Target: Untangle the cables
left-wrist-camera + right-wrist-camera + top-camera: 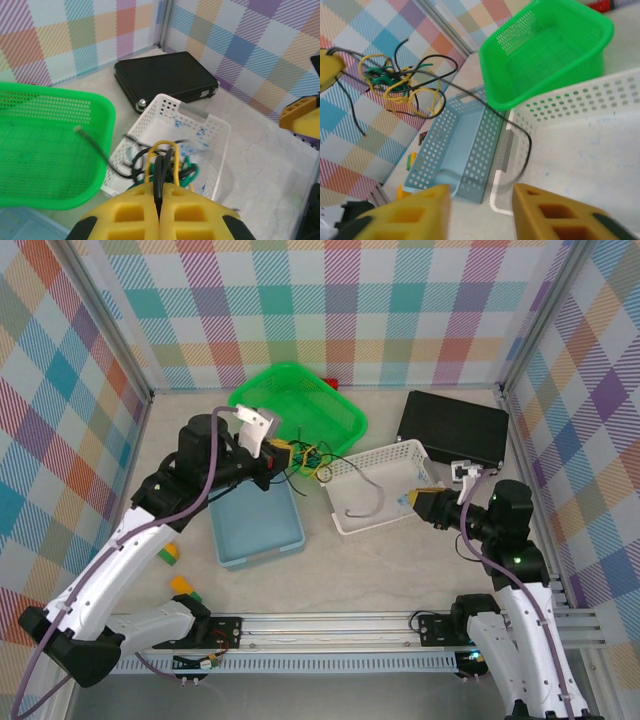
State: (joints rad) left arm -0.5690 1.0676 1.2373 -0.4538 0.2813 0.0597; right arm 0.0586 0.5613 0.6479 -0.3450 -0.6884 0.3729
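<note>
My left gripper [285, 455] is shut on the cables [308, 460], a small knot of black, yellow and dark green wire held up between the green and white baskets. In the left wrist view a black loop [162, 172] is pinched between the yellow pads [135, 212], and the rest of the cables [175, 167] hangs just beyond. One black strand [526, 145] trails from the knot [395, 82] down over the white basket [600, 165], blurred. My right gripper [480, 212] is open with nothing between its fingers, at the white basket's right side [416, 502].
A green basket [300, 405] stands at the back, a blue basket [255, 525] in front of it and the white basket [400, 452] to its right. A black case [452, 425] lies at the back right. Small coloured blocks [172, 555] lie near the left arm.
</note>
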